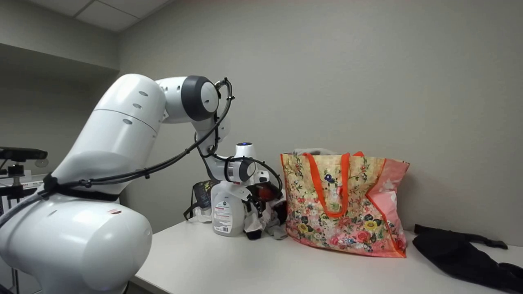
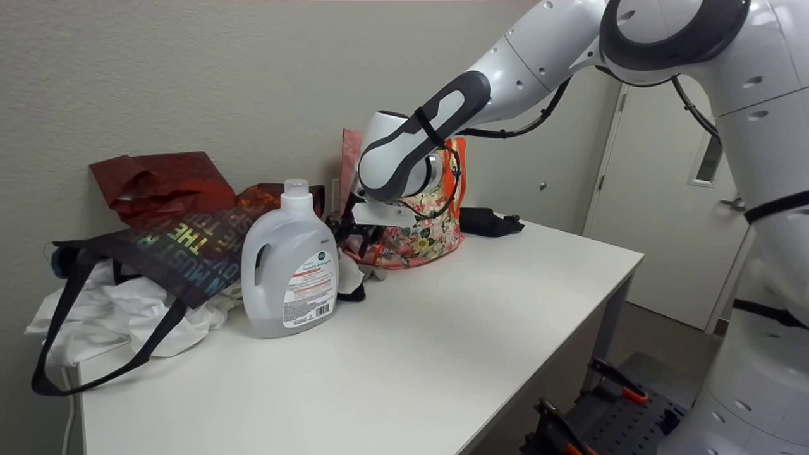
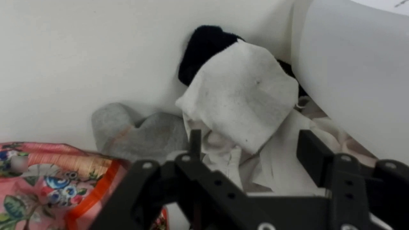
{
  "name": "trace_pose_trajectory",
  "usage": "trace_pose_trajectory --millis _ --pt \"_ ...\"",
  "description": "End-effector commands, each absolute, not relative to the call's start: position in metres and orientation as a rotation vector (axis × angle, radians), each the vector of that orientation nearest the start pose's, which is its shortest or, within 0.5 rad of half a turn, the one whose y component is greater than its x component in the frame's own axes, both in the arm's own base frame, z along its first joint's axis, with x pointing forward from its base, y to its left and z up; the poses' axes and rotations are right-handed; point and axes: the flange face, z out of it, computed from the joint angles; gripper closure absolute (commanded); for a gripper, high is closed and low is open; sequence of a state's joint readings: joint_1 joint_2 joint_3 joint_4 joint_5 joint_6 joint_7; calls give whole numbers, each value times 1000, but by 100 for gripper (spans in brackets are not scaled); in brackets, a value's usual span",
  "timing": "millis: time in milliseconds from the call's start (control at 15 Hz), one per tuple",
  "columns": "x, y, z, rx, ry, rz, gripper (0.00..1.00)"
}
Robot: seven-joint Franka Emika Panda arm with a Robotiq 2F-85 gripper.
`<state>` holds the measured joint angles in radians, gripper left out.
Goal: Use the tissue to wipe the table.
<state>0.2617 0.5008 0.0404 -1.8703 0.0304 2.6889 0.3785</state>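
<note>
Table (image 2: 411, 366): it stretched along the wall (image 2: 221, 95), and we judged its wiping all left to do.
Tissue: our likeliest candidate was the pale cloth (image 3: 239, 89) toward the far, wall side of the table, between the jug (image 2: 291, 265) and the floral bag (image 1: 359, 200); we could not be certain.
Gripper (image 3: 251, 140): it hung over that cloth, its jaws released and well apart, with nothing we could see caught in them; we judged only the approach done, the pick-up next.
Grey cloth (image 3: 156, 137): it lay against the pale one, a black piece (image 3: 203, 52) partly beneath the latter; the jug hid some of this in an exterior view, the gripper more in the wrist view.
Fingertips (image 3: 195, 140): we could not tell whether they touched cloth.
Near part: both exterior views cut the table off at the bottom.
</note>
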Motion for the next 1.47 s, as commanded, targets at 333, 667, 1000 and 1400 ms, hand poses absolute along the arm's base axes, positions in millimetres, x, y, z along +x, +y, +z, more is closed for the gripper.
trace_pose_trajectory --millis 333,667,1000,1400 --pt "616 195 338 -2959 223 -168 0" --pt "565 180 405 -2967 177 72 0" --pt "515 144 486 -2925 187 71 0" --pt "475 104 545 -2922 266 -65 0"
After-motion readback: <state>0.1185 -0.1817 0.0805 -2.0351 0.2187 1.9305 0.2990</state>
